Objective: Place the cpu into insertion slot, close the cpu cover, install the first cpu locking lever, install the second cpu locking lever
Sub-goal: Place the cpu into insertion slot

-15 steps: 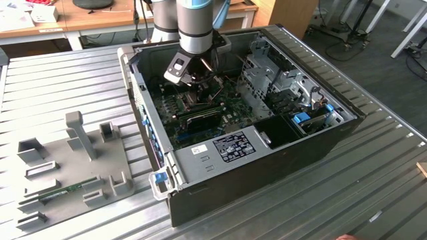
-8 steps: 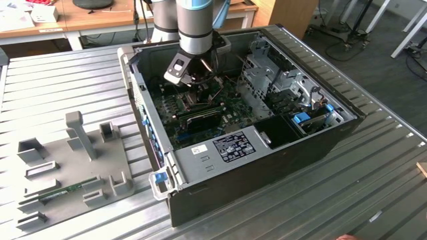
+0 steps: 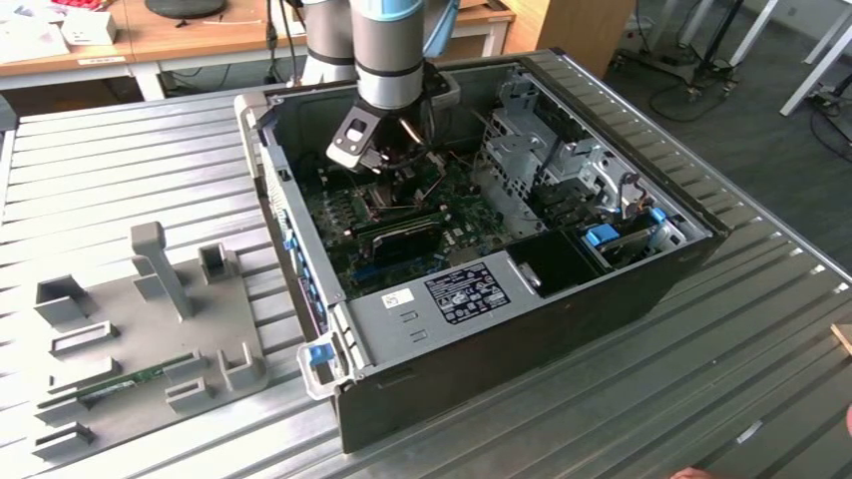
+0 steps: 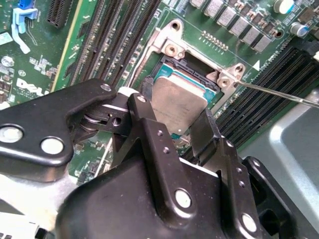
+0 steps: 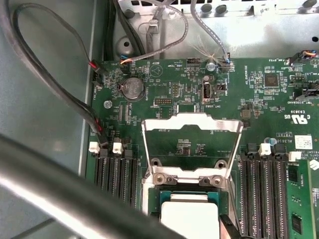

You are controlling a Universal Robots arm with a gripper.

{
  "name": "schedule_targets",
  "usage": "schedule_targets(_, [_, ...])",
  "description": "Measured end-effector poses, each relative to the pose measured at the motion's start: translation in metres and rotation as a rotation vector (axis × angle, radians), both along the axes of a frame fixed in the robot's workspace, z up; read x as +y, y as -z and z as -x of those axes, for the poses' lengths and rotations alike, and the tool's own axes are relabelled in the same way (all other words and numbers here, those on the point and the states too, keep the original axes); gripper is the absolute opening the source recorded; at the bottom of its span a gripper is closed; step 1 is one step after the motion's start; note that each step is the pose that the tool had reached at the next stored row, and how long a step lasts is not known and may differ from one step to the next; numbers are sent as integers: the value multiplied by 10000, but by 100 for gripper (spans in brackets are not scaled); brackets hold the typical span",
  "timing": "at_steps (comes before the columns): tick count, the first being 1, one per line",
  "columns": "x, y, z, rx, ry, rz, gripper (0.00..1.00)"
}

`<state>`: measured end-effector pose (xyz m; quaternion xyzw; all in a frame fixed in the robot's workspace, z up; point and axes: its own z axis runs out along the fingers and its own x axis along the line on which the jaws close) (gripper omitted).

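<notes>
My gripper (image 3: pixel 390 165) reaches down into the open computer case (image 3: pixel 665 269) over the green motherboard (image 3: pixel 460 200). In the second wrist view the gripper (image 4: pixel 174 113) is shut on the cpu (image 4: pixel 180 97), a small grey square chip, with a black finger (image 4: pixel 145 102) against each side. The chip sits at the insertion slot (image 4: pixel 172 49), slightly tilted against its silvery rim. In the first wrist view the cpu (image 5: pixel 192 216) lies in the insertion slot (image 5: pixel 187 178), and the cpu cover (image 5: pixel 192 119) stands swung open beyond it. A thin locking lever (image 4: pixel 279 92) sticks out beside the socket.
Long black memory slots (image 5: pixel 114 172) flank the socket on both sides. Cables (image 5: pixel 60 84) loop along the case wall near the board's edge. A grey fixture tray (image 3: pixel 147 329) lies on the ridged metal table (image 3: pixel 120 170) at the exterior view's left. A metal drive cage (image 3: pixel 546 150) fills the case's right side.
</notes>
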<state>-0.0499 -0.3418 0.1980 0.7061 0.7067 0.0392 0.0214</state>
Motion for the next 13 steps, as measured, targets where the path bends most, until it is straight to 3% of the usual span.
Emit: schedule_targets(13, [8,3,1,0,75,0,54])
